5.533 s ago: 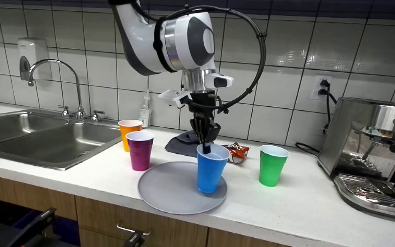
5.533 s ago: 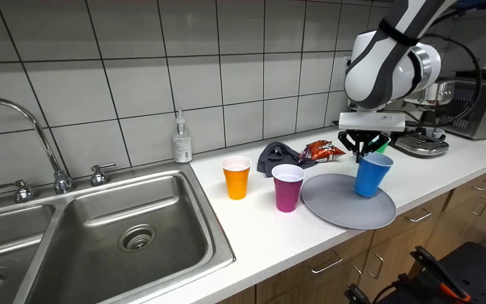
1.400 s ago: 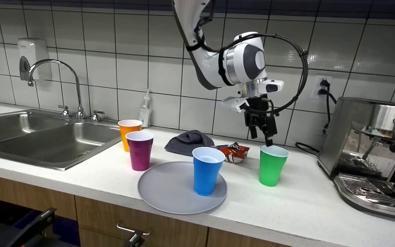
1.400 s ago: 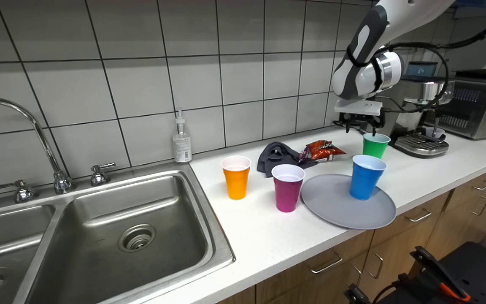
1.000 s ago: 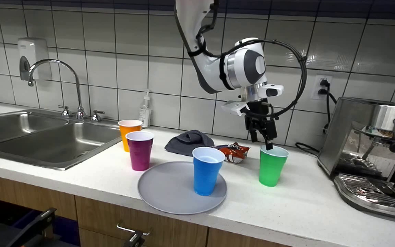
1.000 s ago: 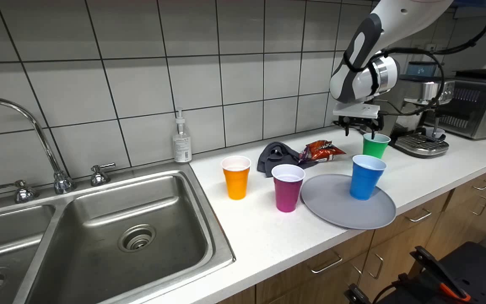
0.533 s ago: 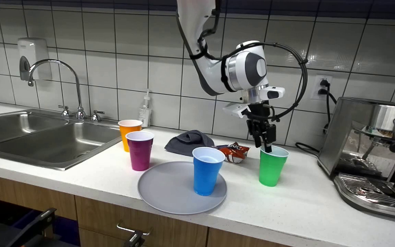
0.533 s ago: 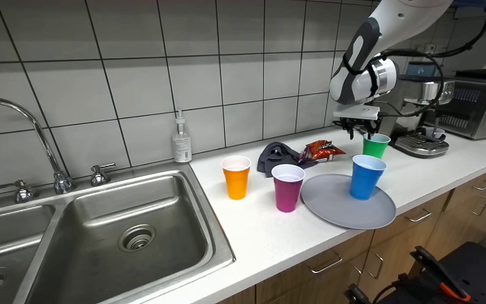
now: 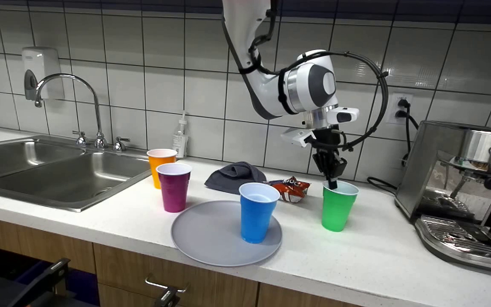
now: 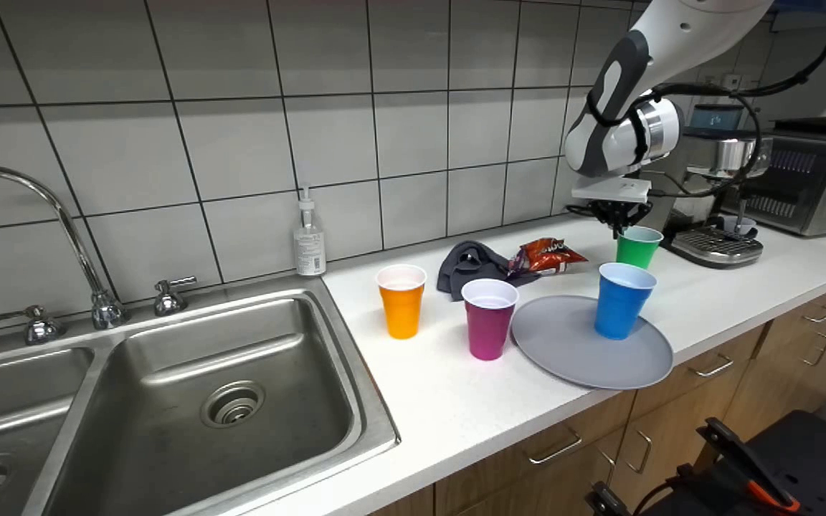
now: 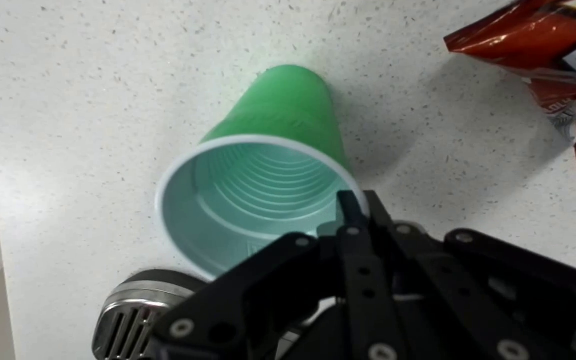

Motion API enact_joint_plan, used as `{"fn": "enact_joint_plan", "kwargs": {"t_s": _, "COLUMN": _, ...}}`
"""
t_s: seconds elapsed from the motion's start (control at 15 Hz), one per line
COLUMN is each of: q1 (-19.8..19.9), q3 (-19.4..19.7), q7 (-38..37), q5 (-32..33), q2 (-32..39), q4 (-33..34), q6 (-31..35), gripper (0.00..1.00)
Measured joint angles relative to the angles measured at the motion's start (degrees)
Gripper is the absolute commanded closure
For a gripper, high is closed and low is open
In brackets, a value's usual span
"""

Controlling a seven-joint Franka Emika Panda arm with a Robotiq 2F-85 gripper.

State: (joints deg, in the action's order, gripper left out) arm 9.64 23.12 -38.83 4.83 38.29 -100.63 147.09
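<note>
Gripping the green cup (image 11: pixel 288 110) by its rim, the gripper (image 11: pixel 362 202) has one jaw inside, one outside; near the jaws lies a bag (image 11: pixel 548 50).

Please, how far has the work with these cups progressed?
Looks done: the blue cup stands upright on the gray plate, clear of the hand. In progress: the hand pinches the green cup by its rim. Probably left: lifting that cup, whose base rests on the counter. The purple cup and orange cup stand off the plate.
</note>
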Motion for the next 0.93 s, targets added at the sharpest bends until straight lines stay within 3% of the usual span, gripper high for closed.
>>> {"fn": "enact_joint_plan", "kwargs": {"t_s": 0.93, "q1": -1.03, "q3": 0.78, "q7": 0.0, "q5": 0.06, "q2": -5.54, "q4": -3.58, "q6": 0.54, "gripper": 0.99}}
